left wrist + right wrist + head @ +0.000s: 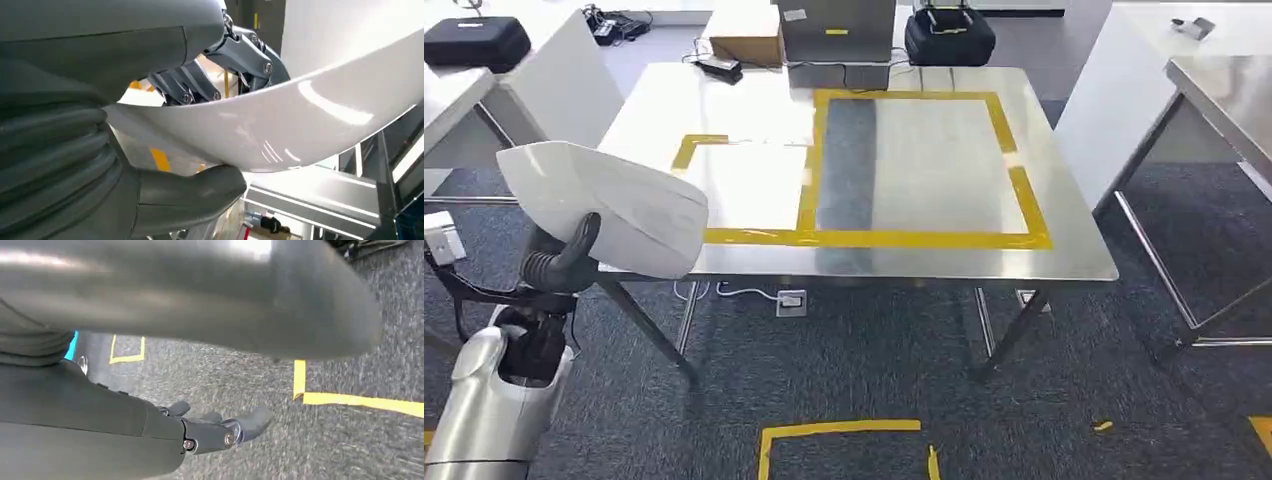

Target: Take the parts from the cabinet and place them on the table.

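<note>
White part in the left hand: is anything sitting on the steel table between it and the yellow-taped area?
Nothing visible does. The left hand holds the white part at the near left corner of the steel table, and the tabletop inside the yellow tape outline is bare. The box and cases lie beyond the far edge.

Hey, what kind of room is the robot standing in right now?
Probably a robotics test lab or workshop: a steel table marked with yellow tape, black equipment cases, and grey carpet with taped squares.
</note>
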Robot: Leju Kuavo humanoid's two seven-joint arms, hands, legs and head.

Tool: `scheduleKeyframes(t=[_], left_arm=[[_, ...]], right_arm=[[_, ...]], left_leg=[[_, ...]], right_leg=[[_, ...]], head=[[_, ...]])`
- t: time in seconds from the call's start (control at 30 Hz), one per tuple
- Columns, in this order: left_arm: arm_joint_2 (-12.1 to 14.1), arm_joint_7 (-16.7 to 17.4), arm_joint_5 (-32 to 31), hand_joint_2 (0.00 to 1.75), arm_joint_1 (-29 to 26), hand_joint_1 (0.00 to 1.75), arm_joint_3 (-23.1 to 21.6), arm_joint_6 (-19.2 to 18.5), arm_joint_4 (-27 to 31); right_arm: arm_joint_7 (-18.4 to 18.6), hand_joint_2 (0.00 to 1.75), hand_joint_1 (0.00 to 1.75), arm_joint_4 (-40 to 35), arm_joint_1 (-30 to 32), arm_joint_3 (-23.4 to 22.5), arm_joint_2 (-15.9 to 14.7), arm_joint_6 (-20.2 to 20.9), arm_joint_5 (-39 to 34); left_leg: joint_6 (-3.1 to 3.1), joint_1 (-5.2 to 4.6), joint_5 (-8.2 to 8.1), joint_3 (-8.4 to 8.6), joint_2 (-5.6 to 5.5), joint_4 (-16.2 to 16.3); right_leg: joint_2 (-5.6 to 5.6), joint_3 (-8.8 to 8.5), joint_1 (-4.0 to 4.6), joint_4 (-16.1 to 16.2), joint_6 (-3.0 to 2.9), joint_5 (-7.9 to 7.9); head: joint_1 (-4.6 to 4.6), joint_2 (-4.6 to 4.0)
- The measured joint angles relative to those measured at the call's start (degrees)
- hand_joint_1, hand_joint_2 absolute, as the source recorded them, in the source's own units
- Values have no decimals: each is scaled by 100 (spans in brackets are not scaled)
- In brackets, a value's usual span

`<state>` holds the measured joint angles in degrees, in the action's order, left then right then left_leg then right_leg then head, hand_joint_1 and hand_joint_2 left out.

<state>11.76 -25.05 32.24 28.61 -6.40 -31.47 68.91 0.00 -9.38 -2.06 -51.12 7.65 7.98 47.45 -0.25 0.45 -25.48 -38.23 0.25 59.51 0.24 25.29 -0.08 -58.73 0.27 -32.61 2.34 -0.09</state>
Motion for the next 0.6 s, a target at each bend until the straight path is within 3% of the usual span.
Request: scheduleKeyframes(t=[0.03, 0.07, 0.1, 0.17, 0.2, 0.23, 0.27, 0.3, 0.33, 0.37, 0.4, 0.47, 0.53, 0.6], left_arm=[[-2, -2, 0, 175, 41, 175, -7, 22, -46], [0, -9, -13, 175, 72, 175, -11, 30, -80], [7, -13, -35, 175, 108, 175, -13, 33, -128], [6, -15, -44, 175, 152, 175, -30, 35, -225], [7, -18, -44, 175, 153, 175, -44, 35, -258], [4, -17, -44, 175, 152, 175, -52, 35, -286], [2, -17, -44, 175, 153, 175, -55, 35, -310], [2, -18, -44, 175, 156, 175, -55, 35, -330], [2, -17, -44, 175, 161, 175, -55, 35, -347], [2, -17, -44, 175, 162, 175, -57, 35, -365], [-11, -22, -48, 175, 187, 175, -74, 35, -435], [-9, -13, -107, 175, 203, 175, -103, 85, -474], [-11, -33, -214, 175, 302, 175, -133, 87, -565], [-33, -127, -427, 175, 508, 175, -192, 158, -846]], right_arm=[[7, 0, 0, 0, -7, 0, -9, 0, 2], [0, 0, 0, 0, -12, 0, -9, 0, 0], [0, 0, 0, 0, -16, -2, -9, 2, 2], [0, 0, 0, 0, -12, -2, -2, 9, 4], [2, 0, 0, 0, 2, -2, -2, 7, 7], [2, 0, 0, 0, 9, -2, -2, 7, 11], [0, 0, 0, 0, 14, -2, -2, 7, 15], [0, 0, 0, 0, 15, -2, -2, 7, 20], [-2, 0, 0, 0, 15, -2, -2, 7, 22], [-2, 0, 0, 0, 26, -2, -7, 7, 26], [-11, 0, 0, 0, 56, -2, -24, 7, 28], [-7, 0, 0, 0, 57, -2, -11, 11, 52], [-22, 0, 0, 0, 22, -2, -7, 7, 52], [-20, 0, 0, 0, 3, -18, -7, -13, 52]], left_leg=[[62, 14, 155, 137, 6, -4], [100, 9, 94, 198, 14, 22], [136, -2, 61, 244, 12, 26], [179, -28, -32, 314, 2, 23], [193, -46, -95, 373, -18, 23], [201, -69, -155, 441, -38, 23], [205, -89, -218, 516, -49, 23], [205, -118, -286, 609, -51, 23], [205, -139, -353, 696, -48, 20], [211, -137, -414, 677, -39, 3], [182, -164, -472, 806, -69, 31], [132, -134, -510, 904, -117, -3], [62, -150, -412, 874, -138, 135], [-8, -136, -382, 572, -97, 660]], right_leg=[[-3, -1, -9, -83, 24, -39], [-2, 99, -21, -377, 46, -3], [-4, 363, -26, -790, 70, -47], [-4, 943, -18, -1490, 89, -400], [-4, 1183, -18, -1667, 85, -640], [-3, 1318, -10, -1629, 61, -718], [-2, 1359, 18, -1426, 23, -644], [0, 1324, 45, -1052, -44, -397], [1, 1255, 85, -619, -137, -5], [13, 1213, 144, -222, -246, 538], [75, 1222, 199, -225, -299, 723], [106, 1102, 201, -63, -281, 687], [86, 928, 159, 25, -331, 713], [71, 775, 121, 92, -358, 682]], head=[[-11, 0], [-24, 0], [-39, 0], [-44, 0], [-46, 0], [-50, 0], [-52, 0], [-55, 0], [-55, 0], [-52, 0], [-7, 0], [-31, 0], [-39, 0], [11, 0]])
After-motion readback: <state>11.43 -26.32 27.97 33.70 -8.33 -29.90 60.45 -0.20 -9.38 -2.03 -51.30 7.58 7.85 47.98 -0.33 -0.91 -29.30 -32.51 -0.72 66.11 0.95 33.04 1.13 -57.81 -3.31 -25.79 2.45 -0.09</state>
